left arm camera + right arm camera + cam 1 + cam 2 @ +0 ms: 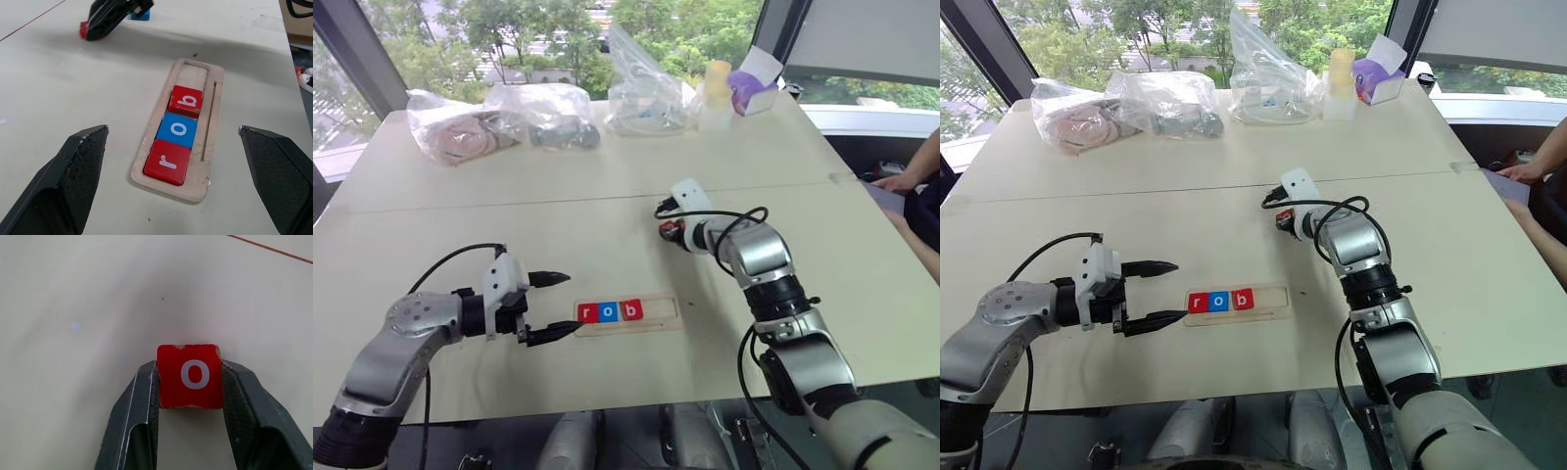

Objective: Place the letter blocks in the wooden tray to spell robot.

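The wooden tray point(662, 314) lies on the table near its front edge. Three letter blocks sit in its left part: a red r point(588, 313), a blue o point(609, 312) and a red b point(630, 310); the right part is bare. My left gripper point(570, 304) hangs open just left of the tray's end, with nothing between its fingers. Farther back, my right gripper point(190, 366) is shut on a red o block point(190, 377) at table level. A blue block point(141, 14) lies to the right of that gripper's fingers.
Several clear plastic bags point(548, 117) lie along the table's far edge, with a pale bottle point(716, 93) and a purple box point(751, 90) at the far right. A person's arm point(913, 171) rests beyond the table's right edge.
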Robot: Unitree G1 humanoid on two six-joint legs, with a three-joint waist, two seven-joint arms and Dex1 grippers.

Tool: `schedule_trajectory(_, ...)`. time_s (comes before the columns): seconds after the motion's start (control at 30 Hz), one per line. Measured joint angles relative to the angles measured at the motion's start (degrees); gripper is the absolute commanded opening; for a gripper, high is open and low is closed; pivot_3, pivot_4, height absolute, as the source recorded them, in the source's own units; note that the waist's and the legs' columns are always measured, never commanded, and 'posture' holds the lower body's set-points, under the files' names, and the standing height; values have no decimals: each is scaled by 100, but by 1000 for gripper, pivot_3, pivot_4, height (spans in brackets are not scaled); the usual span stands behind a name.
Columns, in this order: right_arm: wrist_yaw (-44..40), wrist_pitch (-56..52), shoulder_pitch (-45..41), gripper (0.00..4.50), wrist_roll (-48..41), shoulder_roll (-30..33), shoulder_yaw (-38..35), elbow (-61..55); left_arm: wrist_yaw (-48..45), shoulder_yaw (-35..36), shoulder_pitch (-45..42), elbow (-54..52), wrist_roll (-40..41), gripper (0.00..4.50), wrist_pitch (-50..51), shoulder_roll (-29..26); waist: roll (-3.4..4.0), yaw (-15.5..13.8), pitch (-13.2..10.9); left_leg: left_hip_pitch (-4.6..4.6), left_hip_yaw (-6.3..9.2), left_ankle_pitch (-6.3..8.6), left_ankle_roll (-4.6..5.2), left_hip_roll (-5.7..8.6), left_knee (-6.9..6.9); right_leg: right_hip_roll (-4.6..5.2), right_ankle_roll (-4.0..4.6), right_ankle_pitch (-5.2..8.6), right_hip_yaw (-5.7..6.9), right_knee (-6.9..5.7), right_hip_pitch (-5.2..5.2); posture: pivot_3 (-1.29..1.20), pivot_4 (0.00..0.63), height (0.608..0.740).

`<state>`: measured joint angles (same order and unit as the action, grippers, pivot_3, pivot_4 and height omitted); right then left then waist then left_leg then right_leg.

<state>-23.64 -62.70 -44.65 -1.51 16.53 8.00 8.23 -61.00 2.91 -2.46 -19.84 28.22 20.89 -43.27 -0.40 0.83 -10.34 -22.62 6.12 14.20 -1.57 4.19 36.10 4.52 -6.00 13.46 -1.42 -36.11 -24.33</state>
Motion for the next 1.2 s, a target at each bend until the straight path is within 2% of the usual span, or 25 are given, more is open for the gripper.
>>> schedule_trajectory(0.07, -51, -727, 350, 1156, -135, 276, -86, -1000, -33, -6, 35, -53, 34, 4500, 5, 12, 0, -18, 0, -12, 5, 0, 0, 1, 3, 2, 0, 0, 3, 4, -5, 0, 150, 740)
schedule_trajectory(0.17, -182, -2427, 1177, 1156, -566, 723, -572, -3260, -141, -1, 181, -153, 202, 4500, 12, 28, 1, -23, 1, -37, 14, 3, 4, 1, 5, 11, -1, 1, 10, 11, -21, 0, 150, 740)
schedule_trajectory(0.2, -189, -2703, 1489, 1156, -712, 794, -759, -3783, -154, 5, 171, -171, 255, 4500, 11, 36, -2, -22, 3, -37, 14, 3, 5, -1, 5, 11, -1, 1, 12, 11, -20, 0, 150, 740)
schedule_trajectory(0.4, 114, -2940, 2862, 1156, -1415, 948, -1436, -5019, -253, 22, 57, -149, 368, 4500, -39, 74, 1, 4, 3, -21, 4, 1, 5, -7, 14, 5, 16, 11, 7, 7, -8, 0, 150, 740)
schedule_trajectory(0.57, 774, -2940, 3184, 1156, -2025, 718, -1838, -5199, -346, 12, -65, -30, 364, 4500, -245, 184, 0, 4, 4, -16, 2, 1, 5, -7, 17, 3, 14, 10, 5, 6, -3, 0, 150, 740)
schedule_trajectory(0.73, 1316, -2940, 3224, 3509, -2758, 728, -2007, -5187, -379, -13, -78, 101, 340, 4500, -361, 238, 0, -9, 4, -17, 3, 1, 5, -6, 16, 3, 2, 4, 6, 8, -2, 0, 150, 740)
schedule_trajectory(0.8, 1278, -2940, 3158, 4461, -3260, 1095, -1968, -5160, -377, -27, -146, 121, 329, 4500, -379, 243, 3, -9, 2, -18, 2, 1, 5, -4, 17, 3, 6, 6, 6, 8, -2, 0, 150, 740)
schedule_trajectory(0.87, 979, -2941, 2844, 4461, -3668, 1809, -1828, -5089, -371, -50, -200, 127, 319, 4500, -380, 243, 7, -5, -2, -17, -1, 0, 7, -3, 19, 3, 16, 11, 7, 11, 2, 0, 150, 740)
schedule_trajectory(0.97, -33, -2693, 2233, 4461, -4048, 3029, -1699, -4989, -335, -135, -296, 138, 277, 4500, -379, 270, 7, -5, -3, -16, 0, 1, 7, -5, 18, 0, 12, 14, 13, 12, 6, 0, 150, 740)
schedule_trajectory(1.03, -977, -1575, 2267, 4461, -3896, 3853, -1452, -4671, -285, -209, -383, 169, 230, 4500, -366, 310, -1, -20, -2, -16, 3, 2, 10, -7, 16, -2, -5, 11, 26, 20, 16, 0, 150, 740)
schedule_trajectory(1.13, -2447, 661, 2746, 4461, -3153, 4553, -958, -3961, -217, -228, -537, 173, 223, 4500, -296, 348, -7, -24, -4, -18, -3, 6, 16, -2, 17, 3, -18, 12, 27, 29, 22, 0, 150, 740)
schedule_trajectory(1.2, -3352, 1935, 2897, 4461, -2736, 4728, -622, -3377, -160, -238, -604, 174, 223, 4500, -223, 349, -7, -4, -5, -16, -9, 8, 20, -1, 21, 7, -21, 10, 19, 32, 24, 0, 150, 740)
